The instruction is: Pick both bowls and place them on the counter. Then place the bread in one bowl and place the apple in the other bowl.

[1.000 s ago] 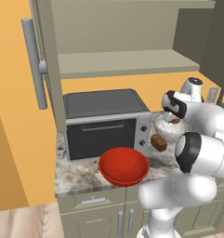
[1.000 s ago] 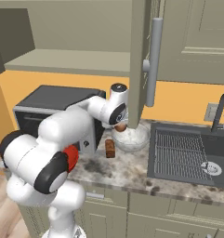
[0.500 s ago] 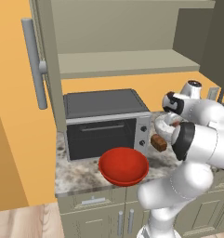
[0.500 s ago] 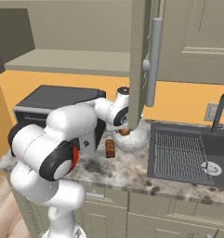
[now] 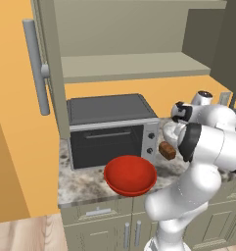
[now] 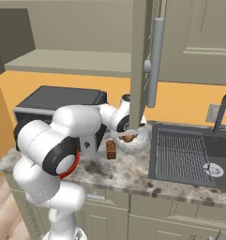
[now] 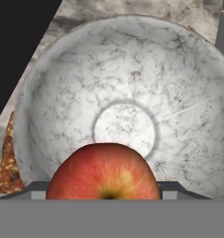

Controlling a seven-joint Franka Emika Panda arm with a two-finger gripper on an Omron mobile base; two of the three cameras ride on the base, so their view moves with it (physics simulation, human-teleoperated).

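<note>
Apple (image 7: 104,171): round, red with a yellow blush near the stem end, sitting between the gripper (image 6: 129,136) jaws, which stand wide around it; contact with the pads cannot be told. It hangs over the marbled bowl (image 7: 127,93), above the flat pale disc at the bowl's floor. The bowl is deep, grey-white and veined like stone.

Bread (image 6: 110,149): small dark brown block with a tan seeded face, on the counter (image 6: 133,174) just beside the marbled bowl's left rim in the right base view.

Red bowl (image 5: 130,175): glossy, wide, shallow, near the counter's front edge, before the microwave (image 5: 109,128), well apart from the marbled bowl.

Counter: speckled granite-look slab over beige cabinet fronts. Dark sink (image 6: 189,152) with a ribbed grid to the right. Orange back wall; an open shelf (image 5: 129,66) and a cabinet door with a long grey handle (image 6: 154,61) above.
</note>
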